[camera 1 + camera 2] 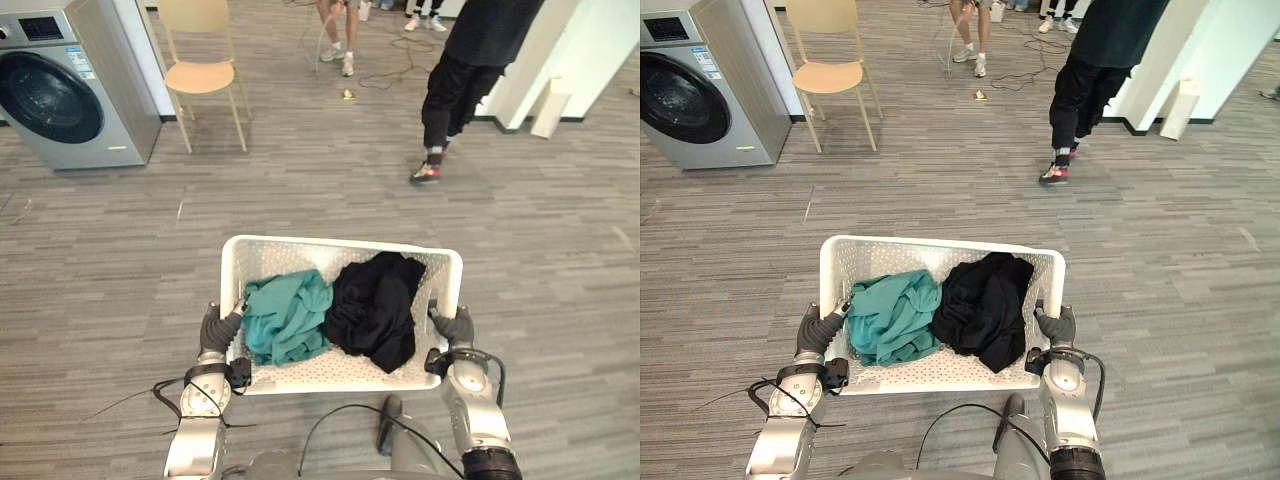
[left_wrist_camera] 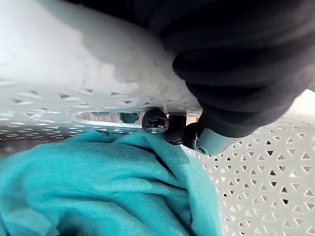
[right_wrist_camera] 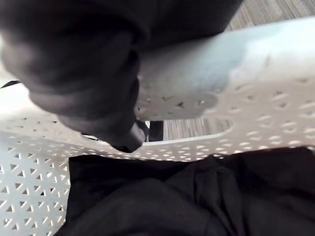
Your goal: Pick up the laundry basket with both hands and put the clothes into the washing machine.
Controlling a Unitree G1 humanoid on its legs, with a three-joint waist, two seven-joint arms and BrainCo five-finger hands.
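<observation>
- Laundry basket (image 1: 340,243): white, perforated plastic, lower centre of the head views, held between both hands.
- Left hand (image 1: 218,330): at the basket's left side wall. In the left wrist view its dark fingertips (image 2: 155,121) curl through the handle slot, clamped on the rim.
- Right hand (image 1: 455,328): at the basket's right side wall, closed round the rim at the handle opening in the right wrist view.
- Teal garment (image 1: 288,315): crumpled in the left half of the basket, touching the black one.
- Black garment (image 1: 375,305): bunched in the right half, reaching the far wall.
- Washing machine (image 1: 70,85): silver front-loader with a dark round door, upper left of the frame, well apart from the basket.
- Chair (image 1: 203,75): pale wood, just right of the machine.
- Person in black clothes (image 1: 460,80): upper right, standing on the floor (image 1: 100,250); only the legs and lower body show.
- Second person's legs (image 1: 335,30): top centre.
</observation>
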